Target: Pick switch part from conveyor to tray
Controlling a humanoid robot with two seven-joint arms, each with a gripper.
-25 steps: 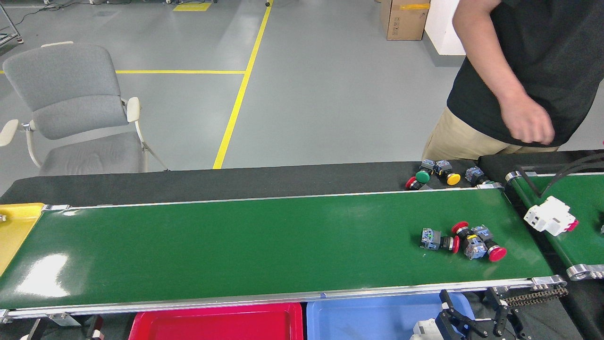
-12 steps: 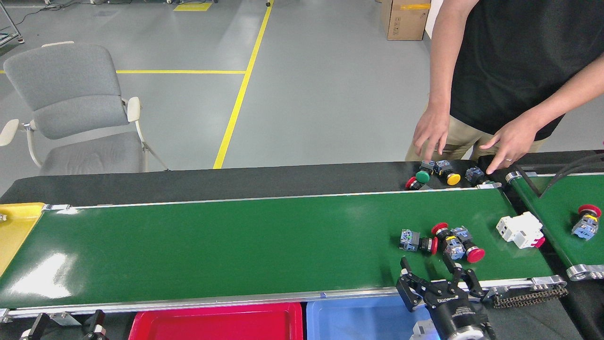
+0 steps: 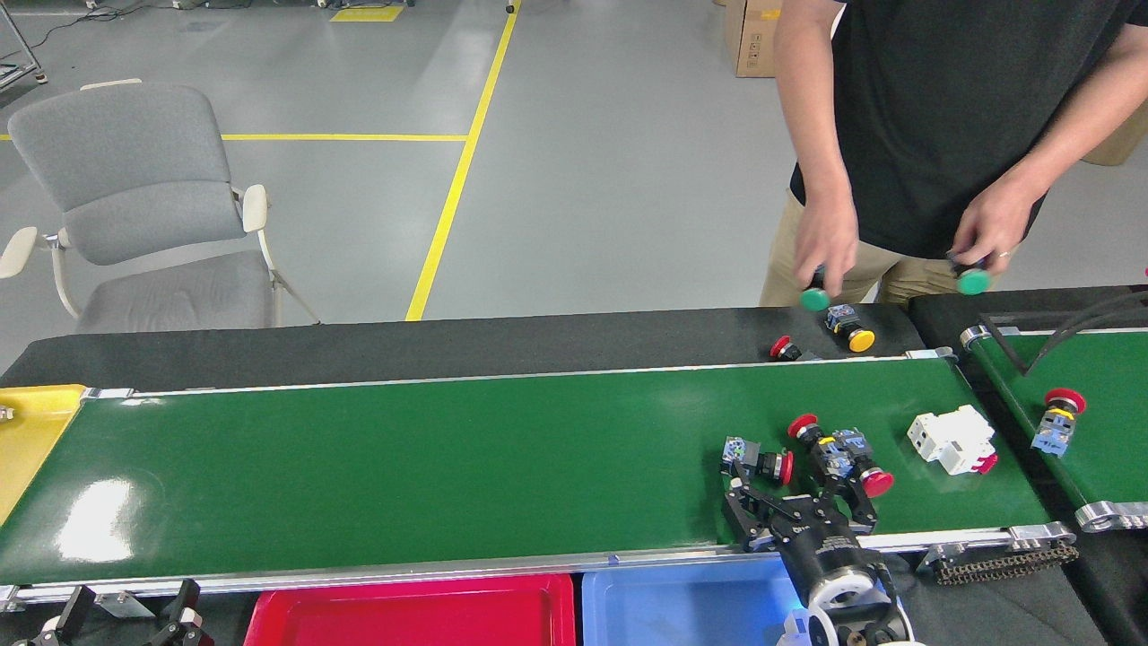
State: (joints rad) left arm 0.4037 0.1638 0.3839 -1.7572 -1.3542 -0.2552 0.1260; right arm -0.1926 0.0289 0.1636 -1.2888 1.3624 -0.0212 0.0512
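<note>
The conveyor (image 3: 404, 467) is the long glossy green belt across the head view. Three red-capped switch parts lie clustered at its right end: one (image 3: 760, 461) on the left, one (image 3: 812, 433) behind and one (image 3: 863, 476) on the right. A white breaker block (image 3: 951, 440) sits further right. My right gripper (image 3: 800, 501) comes up over the near rail with its black fingers spread open, just in front of the cluster and holding nothing. A blue tray (image 3: 691, 601) lies below it. My left gripper (image 3: 126, 615) shows only two spread fingertips at the bottom left, away from the parts.
A red tray (image 3: 413, 610) sits left of the blue one, a yellow tray (image 3: 27, 431) at the belt's left end. A person stands behind, each hand (image 3: 825, 242) holding a green button. Yellow (image 3: 852, 336) and red (image 3: 783, 348) buttons lie on the black strip. The narrower belt (image 3: 1103, 395) carries another switch.
The switch parts and white block rode left on the belt. My right gripper moved level from the bottom edge to the cluster. The person picked up two green buttons.
</note>
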